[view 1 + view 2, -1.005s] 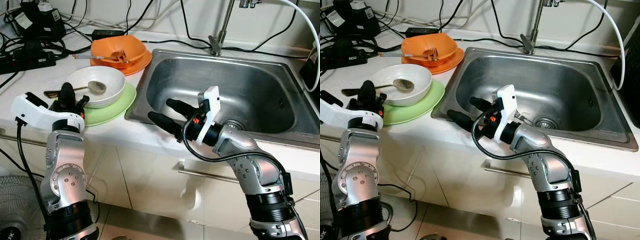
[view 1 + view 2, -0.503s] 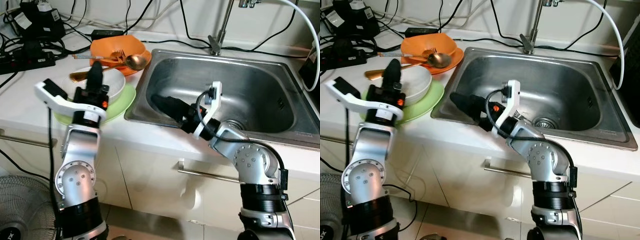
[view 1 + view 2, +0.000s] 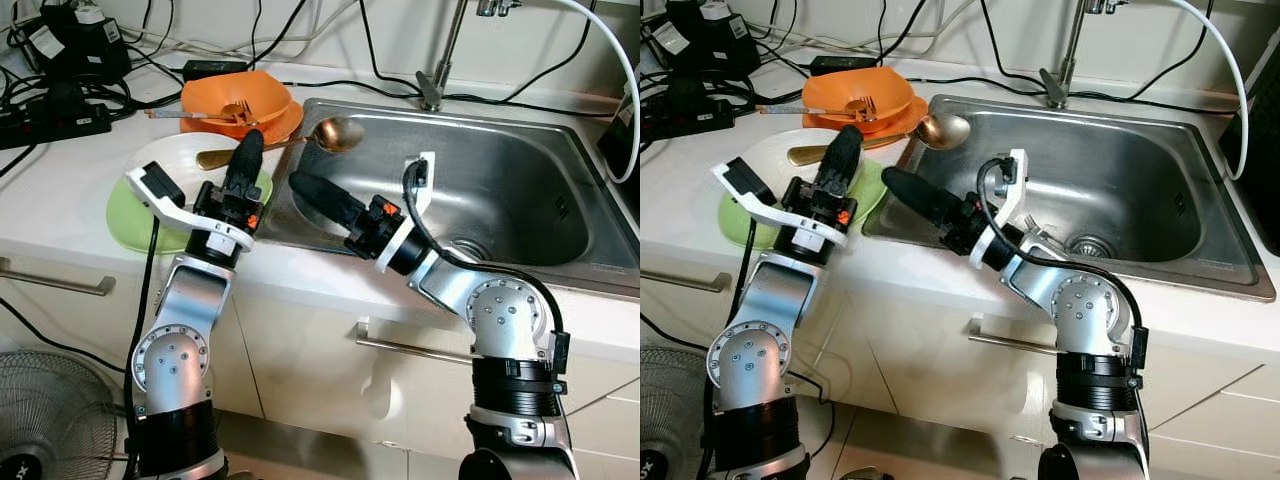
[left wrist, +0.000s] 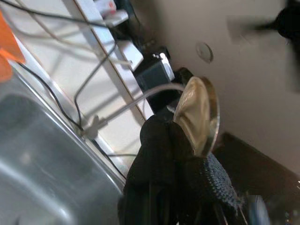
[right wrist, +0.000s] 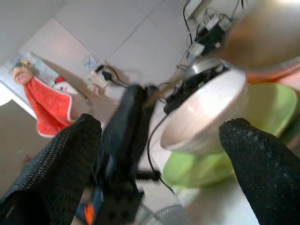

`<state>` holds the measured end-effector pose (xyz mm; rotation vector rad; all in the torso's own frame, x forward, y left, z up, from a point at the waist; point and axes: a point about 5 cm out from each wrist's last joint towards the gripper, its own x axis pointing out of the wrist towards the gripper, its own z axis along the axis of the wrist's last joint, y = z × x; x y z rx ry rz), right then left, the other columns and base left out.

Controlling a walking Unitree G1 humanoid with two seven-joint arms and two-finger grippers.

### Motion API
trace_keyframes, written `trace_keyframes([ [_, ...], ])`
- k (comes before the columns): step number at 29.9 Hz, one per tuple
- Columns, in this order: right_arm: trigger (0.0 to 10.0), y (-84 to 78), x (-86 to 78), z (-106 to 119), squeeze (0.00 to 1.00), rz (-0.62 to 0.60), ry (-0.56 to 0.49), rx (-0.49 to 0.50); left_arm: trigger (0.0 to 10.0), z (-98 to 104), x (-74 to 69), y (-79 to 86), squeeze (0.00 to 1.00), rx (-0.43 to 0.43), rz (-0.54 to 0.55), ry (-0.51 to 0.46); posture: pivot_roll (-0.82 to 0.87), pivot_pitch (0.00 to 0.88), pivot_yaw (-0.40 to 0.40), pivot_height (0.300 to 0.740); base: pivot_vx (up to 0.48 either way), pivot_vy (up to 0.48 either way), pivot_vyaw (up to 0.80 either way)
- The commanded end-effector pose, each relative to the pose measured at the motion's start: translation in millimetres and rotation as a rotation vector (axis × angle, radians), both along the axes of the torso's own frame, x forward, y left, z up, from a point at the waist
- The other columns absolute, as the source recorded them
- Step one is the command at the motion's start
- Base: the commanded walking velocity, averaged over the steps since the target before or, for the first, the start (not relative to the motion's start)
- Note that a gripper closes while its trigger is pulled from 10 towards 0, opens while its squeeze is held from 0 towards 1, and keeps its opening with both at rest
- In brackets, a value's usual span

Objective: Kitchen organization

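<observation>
Left eye view has us holding the spoon [image 3: 300, 143] pinched in our left gripper [image 3: 247, 150] over the sink [image 3: 520, 160] rim, right gripper [image 3: 312, 190] spread wide alongside, so next the right gripper likely takes the spoon.

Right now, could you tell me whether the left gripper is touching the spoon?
Touching: in the left eye view the left gripper is closed on the spoon handle, holding it lifted.

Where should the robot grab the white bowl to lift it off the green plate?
Probably by the white bowl's near rim, one finger inside and one outside. Its wall is thin and the mouth faces up. Come from above on the counter-edge side, since the left gripper with the spoon hangs over the sink side.
</observation>
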<state>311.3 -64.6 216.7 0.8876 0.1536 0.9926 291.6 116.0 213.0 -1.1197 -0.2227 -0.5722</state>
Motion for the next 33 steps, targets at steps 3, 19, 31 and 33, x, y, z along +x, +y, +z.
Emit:
trace_keyframes([
  [3, 10.0, 0.4, 4.8, 8.6, 0.0, -0.028, -0.006, 0.035, 0.0, -0.5, -3.8, -9.9, 0.0, -0.01, -0.06, -0.011, -0.05, 0.036, 0.011, 0.74, 0.0, 0.0, 0.0],
  [19, 0.0, -0.8, 11.4, 14.0, 0.0, -0.087, 0.001, 0.08, 0.0, -1.6, -10.7, -20.0, 0.0, 0.0, -0.128, -0.014, -0.05, 0.042, 0.016, 0.74, 0.0, 0.0, 0.0],
  [31, 0.0, -3.3, 16.3, 14.3, 0.0, -0.129, 0.009, 0.086, 0.0, -1.9, -10.1, -19.8, 0.0, 0.02, -0.123, -0.013, -0.04, 0.031, 0.013, 0.74, 0.0, 0.0, 0.0],
  [33, 0.0, -3.2, 16.9, 14.4, 0.0, -0.131, 0.01, 0.087, 0.0, -2.1, -10.4, -19.2, 0.0, 0.021, -0.121, -0.013, -0.04, 0.029, 0.01, 0.74, 0.0, 0.0, 0.0],
])
